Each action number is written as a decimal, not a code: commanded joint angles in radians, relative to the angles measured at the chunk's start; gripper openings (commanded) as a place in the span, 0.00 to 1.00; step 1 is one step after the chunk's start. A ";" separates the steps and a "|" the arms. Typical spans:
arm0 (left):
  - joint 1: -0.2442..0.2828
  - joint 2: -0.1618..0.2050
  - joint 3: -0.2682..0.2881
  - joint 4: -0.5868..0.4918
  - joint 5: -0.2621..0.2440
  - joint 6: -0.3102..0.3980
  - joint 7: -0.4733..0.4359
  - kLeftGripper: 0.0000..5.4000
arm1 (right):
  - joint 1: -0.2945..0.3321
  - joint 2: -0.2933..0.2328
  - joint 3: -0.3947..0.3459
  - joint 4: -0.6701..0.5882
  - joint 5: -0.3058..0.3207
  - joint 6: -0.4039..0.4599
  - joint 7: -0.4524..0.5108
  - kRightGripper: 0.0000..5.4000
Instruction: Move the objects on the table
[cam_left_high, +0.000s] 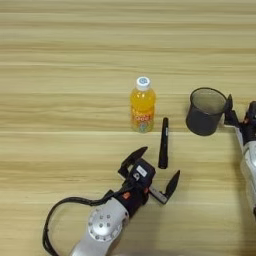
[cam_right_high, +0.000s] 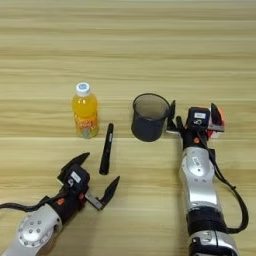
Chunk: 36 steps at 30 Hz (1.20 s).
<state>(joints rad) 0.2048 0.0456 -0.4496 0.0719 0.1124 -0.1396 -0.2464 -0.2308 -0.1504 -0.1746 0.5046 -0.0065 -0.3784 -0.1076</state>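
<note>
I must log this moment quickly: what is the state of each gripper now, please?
Left gripper: open, holding nothing, just short of the black marker.
Right gripper: open, empty, beside the black mesh pen cup.

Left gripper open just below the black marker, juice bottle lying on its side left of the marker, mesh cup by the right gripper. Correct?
One error: the juice bottle stands upright, white cap on top, as the right eye view shows. The rest holds: the left gripper is open just below the black marker, the bottle is left of the marker, and the mesh cup sits beside the right gripper.
</note>
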 joint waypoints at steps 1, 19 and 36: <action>-0.002 -0.002 -0.007 0.085 0.031 0.017 0.017 0.99 | -0.012 0.006 0.003 -0.018 -0.004 0.020 -0.010 1.00; -0.035 -0.013 0.014 0.171 0.034 -0.011 0.046 0.99 | -0.008 0.009 0.012 -0.033 -0.003 0.026 -0.020 1.00; -0.073 -0.034 0.054 0.283 0.027 -0.005 0.066 0.99 | -0.007 0.011 0.012 -0.040 -0.004 0.025 -0.023 1.00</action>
<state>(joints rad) 0.0831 -0.0200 -0.4078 0.2669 0.1162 -0.2108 -0.1925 -0.2307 -0.1451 -0.1633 0.4768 -0.0073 -0.3630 -0.1255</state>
